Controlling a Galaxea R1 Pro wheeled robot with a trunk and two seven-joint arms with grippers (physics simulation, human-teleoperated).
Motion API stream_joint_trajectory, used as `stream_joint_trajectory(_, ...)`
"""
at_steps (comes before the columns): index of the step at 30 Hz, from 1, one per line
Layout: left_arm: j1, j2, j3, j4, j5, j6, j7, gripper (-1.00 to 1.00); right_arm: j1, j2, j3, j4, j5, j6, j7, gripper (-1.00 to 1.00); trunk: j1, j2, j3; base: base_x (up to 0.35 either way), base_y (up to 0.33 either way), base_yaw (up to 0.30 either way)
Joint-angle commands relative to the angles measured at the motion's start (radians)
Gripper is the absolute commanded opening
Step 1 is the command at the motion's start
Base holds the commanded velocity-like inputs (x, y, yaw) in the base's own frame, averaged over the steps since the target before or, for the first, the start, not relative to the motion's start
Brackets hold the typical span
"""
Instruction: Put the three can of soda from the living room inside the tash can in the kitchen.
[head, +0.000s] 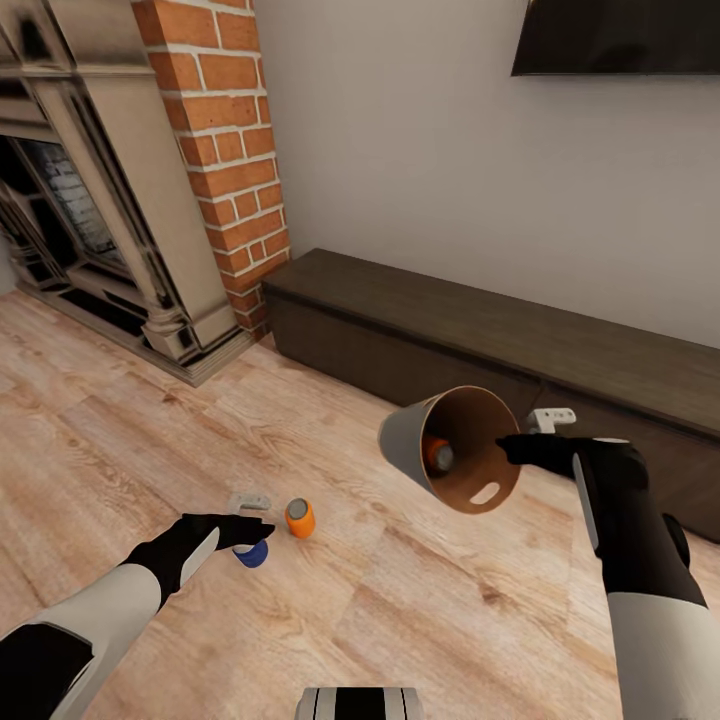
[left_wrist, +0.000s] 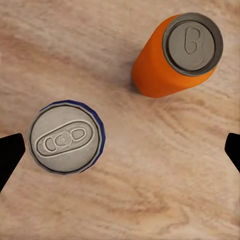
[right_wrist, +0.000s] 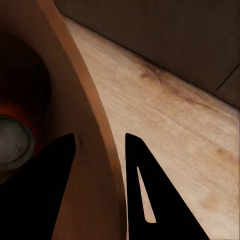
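Note:
A dark blue can of soda (head: 253, 554) (left_wrist: 65, 138) stands upright on the wood floor, right under my left gripper (head: 252, 531) (left_wrist: 120, 152). That gripper is open, its fingertips (left_wrist: 10, 156) wide apart, with the blue can off toward one finger. An orange can of soda (head: 300, 518) (left_wrist: 177, 55) stands beside it, outside the fingers. My right gripper (head: 515, 447) (right_wrist: 100, 145) is shut on the rim of the tash can (head: 415, 440) (right_wrist: 92, 125). It holds the can in the air, tilted with the mouth toward me. Another orange can (head: 437, 455) (right_wrist: 12, 142) lies inside it.
A long low dark cabinet (head: 480, 330) runs along the wall behind the tash can. The brick column (head: 225, 150) and fireplace (head: 90, 220) stand at the left. A black TV (head: 620, 35) hangs at the upper right. Wood floor (head: 120, 430) spreads around the cans.

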Motion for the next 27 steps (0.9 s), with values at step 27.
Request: stream_joint_trajectory(27, 0.000, 0.000, 0.000, 0.000, -0.001, 0.000, 0.000, 1.00, -0.029, -0.014, 0.000, -0.014, -0.020, 0.021, 0.002, -1.00, 0.000, 0.000, 0.000, 0.000, 0.104, 0.000)
